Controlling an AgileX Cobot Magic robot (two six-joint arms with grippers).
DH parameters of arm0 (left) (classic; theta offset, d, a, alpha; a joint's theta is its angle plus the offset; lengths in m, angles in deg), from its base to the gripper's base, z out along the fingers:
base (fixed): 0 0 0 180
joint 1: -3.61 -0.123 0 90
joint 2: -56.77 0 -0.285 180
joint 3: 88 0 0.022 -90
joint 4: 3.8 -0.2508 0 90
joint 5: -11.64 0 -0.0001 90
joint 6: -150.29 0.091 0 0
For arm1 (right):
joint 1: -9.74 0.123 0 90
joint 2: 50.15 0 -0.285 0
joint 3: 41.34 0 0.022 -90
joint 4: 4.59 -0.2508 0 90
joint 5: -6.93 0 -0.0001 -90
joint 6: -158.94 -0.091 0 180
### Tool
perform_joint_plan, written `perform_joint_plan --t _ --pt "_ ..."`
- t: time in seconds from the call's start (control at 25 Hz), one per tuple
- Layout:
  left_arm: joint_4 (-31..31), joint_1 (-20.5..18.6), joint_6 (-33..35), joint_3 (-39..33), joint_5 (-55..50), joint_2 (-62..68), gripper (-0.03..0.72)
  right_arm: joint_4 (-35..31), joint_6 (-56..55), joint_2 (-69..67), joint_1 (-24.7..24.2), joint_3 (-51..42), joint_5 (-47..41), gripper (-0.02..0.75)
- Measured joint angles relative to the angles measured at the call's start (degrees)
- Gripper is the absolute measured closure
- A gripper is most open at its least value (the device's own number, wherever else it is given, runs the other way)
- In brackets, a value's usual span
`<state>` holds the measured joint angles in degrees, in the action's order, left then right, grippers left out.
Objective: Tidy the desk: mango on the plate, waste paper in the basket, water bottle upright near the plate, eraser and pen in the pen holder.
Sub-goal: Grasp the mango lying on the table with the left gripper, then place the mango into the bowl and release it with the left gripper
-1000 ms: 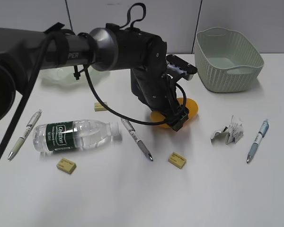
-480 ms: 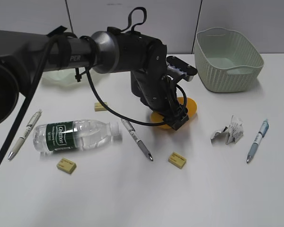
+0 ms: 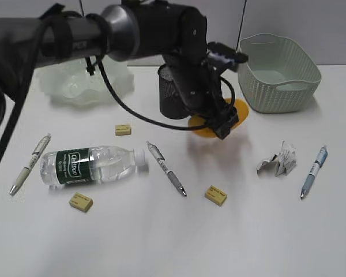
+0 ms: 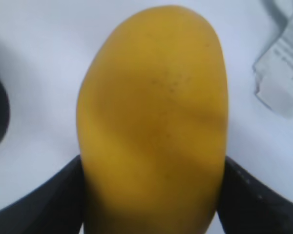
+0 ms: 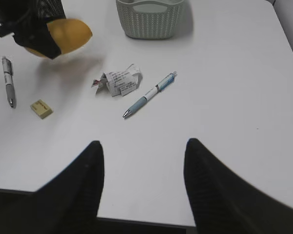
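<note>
My left gripper (image 3: 222, 124) is shut on the yellow mango (image 3: 240, 111) and holds it above the desk (image 3: 161, 242), in front of the black mesh pen holder (image 3: 168, 95). The mango fills the left wrist view (image 4: 151, 112) between the two jaws (image 4: 151, 190). The wavy green plate (image 3: 83, 83) is at the back left. The basket (image 3: 279, 72) is at the back right. The water bottle (image 3: 92, 164) lies on its side. The waste paper (image 3: 278, 160) lies right of centre. My right gripper (image 5: 144, 146) is open and empty over the desk's near edge.
Three pens lie on the desk: at far left (image 3: 29, 163), in the middle (image 3: 167, 169) and at the right (image 3: 313, 171). Three erasers (image 3: 123, 130), (image 3: 81, 201), (image 3: 215, 195) lie loose. The right wrist view shows the waste paper (image 5: 118, 80) and a pen (image 5: 149, 93).
My left gripper has lifted the mango off the desk and carried it up and slightly right. The pen holder and plate now show behind the arm.
</note>
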<state>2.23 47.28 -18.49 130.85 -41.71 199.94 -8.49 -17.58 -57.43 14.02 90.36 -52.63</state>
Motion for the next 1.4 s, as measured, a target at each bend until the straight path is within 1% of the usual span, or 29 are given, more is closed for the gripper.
perform_joint_plan --t 0.16,0.32,0.44,0.6,0.88,1.0,1.2,1.28,1.4 --pt "0.3 -0.1 0.0 4.5 -2.8 -3.3 0.122 0.0 0.0 0.0 0.0 0.0 0.0 0.312" --pt "0.6 -1.5 0.0 8.7 -4.7 -6.7 0.122 0.0 0.0 0.0 0.0 0.0 0.0 0.311" --pt "0.7 -4.8 0.0 10.4 -5.1 -9.2 0.122 0.0 0.0 0.0 0.0 0.0 0.0 0.311" --pt "0.7 -11.1 0.0 10.9 -5.3 -11.6 0.122 0.0 0.0 0.0 0.0 0.0 0.0 0.311" --pt "0.6 -23.0 0.0 10.9 -5.7 -11.9 0.122 0.0 0.0 0.0 0.0 0.0 0.0 0.311" --pt "1.1 -27.0 0.0 10.9 -4.8 -11.7 0.122 0.0 0.0 0.0 0.0 0.0 0.0 0.311" --pt "4.5 -31.8 0.0 10.9 -2.4 -9.5 0.122 0.0 0.0 0.0 0.0 0.0 0.0 0.311" --pt "5.3 -32.8 0.0 10.9 -1.5 -7.6 0.122 0.0 0.0 0.0 0.0 0.0 0.0 0.311" --pt "5.4 -33.3 0.0 10.9 -0.1 -4.2 0.122 0.0 0.0 0.0 0.0 0.0 0.0 0.311"
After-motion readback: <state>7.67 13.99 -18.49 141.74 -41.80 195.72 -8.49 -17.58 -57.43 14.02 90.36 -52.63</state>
